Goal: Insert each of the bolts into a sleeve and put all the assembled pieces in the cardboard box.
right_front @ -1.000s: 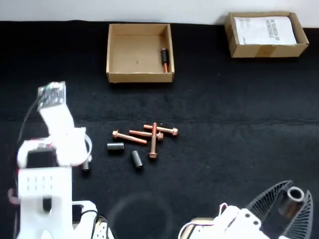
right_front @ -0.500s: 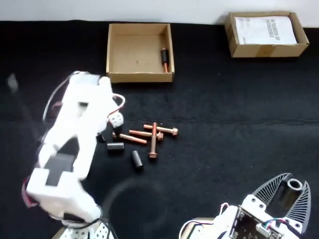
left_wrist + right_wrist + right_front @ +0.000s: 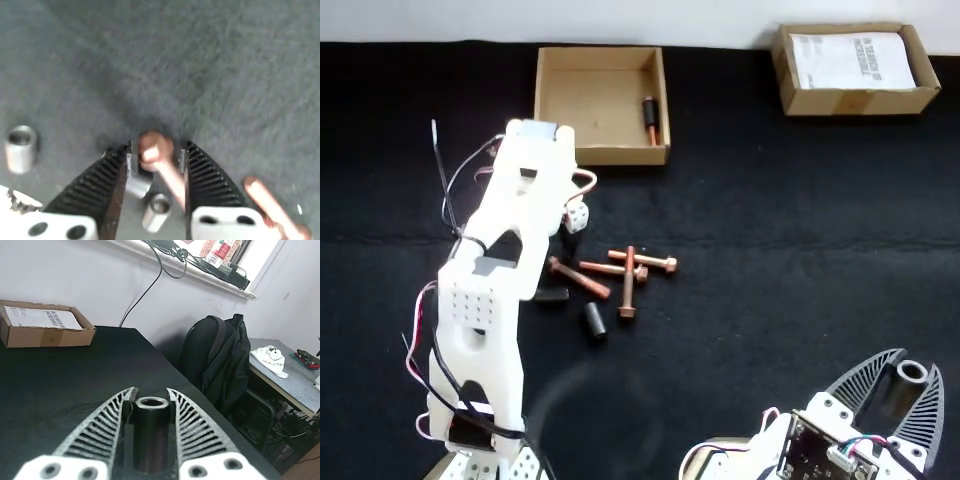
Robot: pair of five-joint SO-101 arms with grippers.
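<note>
Several copper bolts (image 3: 627, 283) lie in a loose pile mid-table, with a black sleeve (image 3: 594, 320) beside them. My left gripper (image 3: 558, 262) is down at the pile's left end. Its fingers (image 3: 202, 172) are open and straddle the head of one copper bolt (image 3: 154, 149). Small sleeves (image 3: 20, 147) lie on the cloth around it. My right gripper (image 3: 150, 405) hovers near the table's front right corner, shut on an upright black sleeve (image 3: 151, 432). The cardboard box (image 3: 563, 100) at the back holds one assembled piece (image 3: 649, 118).
A second cardboard box (image 3: 853, 98) with a paper sheet inside stands at the back right. Black cloth (image 3: 800, 240) covers the table. Beyond the table's right side, the right wrist view shows a chair with a dark backpack (image 3: 220, 365).
My left arm has swung from the near left side out over the table, down to the bolt pile. The leftmost bolt has turned slightly. The right gripper has hardly moved.
</note>
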